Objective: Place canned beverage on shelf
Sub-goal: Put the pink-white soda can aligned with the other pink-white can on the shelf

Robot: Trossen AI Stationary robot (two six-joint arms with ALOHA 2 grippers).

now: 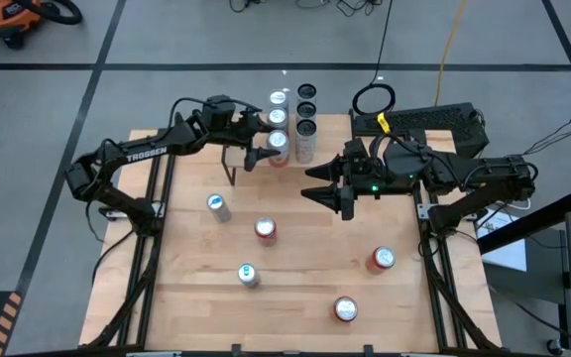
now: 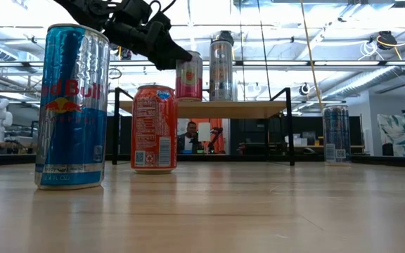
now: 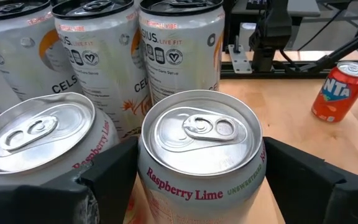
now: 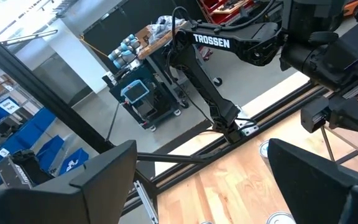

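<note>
Wood planking covers the big tabletop (image 1: 295,288), which sits on a grey floor in an open workshop. Toward its far edge stands the shelf (image 2: 209,108), a small raised light-wood board on thin black legs.

Next in size are the two dark arms. From the table's left side the left arm reaches over to the shelf, and the left gripper (image 1: 269,147) sits at the shelf's front left part. From the right side the right arm stretches toward the table's middle; the right gripper (image 1: 327,194) hangs there above bare wood, its fingers spread wide with nothing between them.

In the left wrist view the left fingers (image 3: 107,177) stand on either side of a Raspberry Lime can (image 3: 201,155), upright on the shelf. A narrow gap shows on each side of the can, so the grip looks loosened rather than clamped. Just beside it stands a second can of the same pink kind (image 3: 39,140), and behind both is a row of white Celsius cans (image 3: 179,46). The shelf's right side is bare.

On the open tabletop stand loose cans, well apart: a blue-and-silver Red Bull can (image 2: 72,105), an orange-red soda can (image 2: 154,128), an orange Fanta can (image 3: 339,91) and a few others.
</note>
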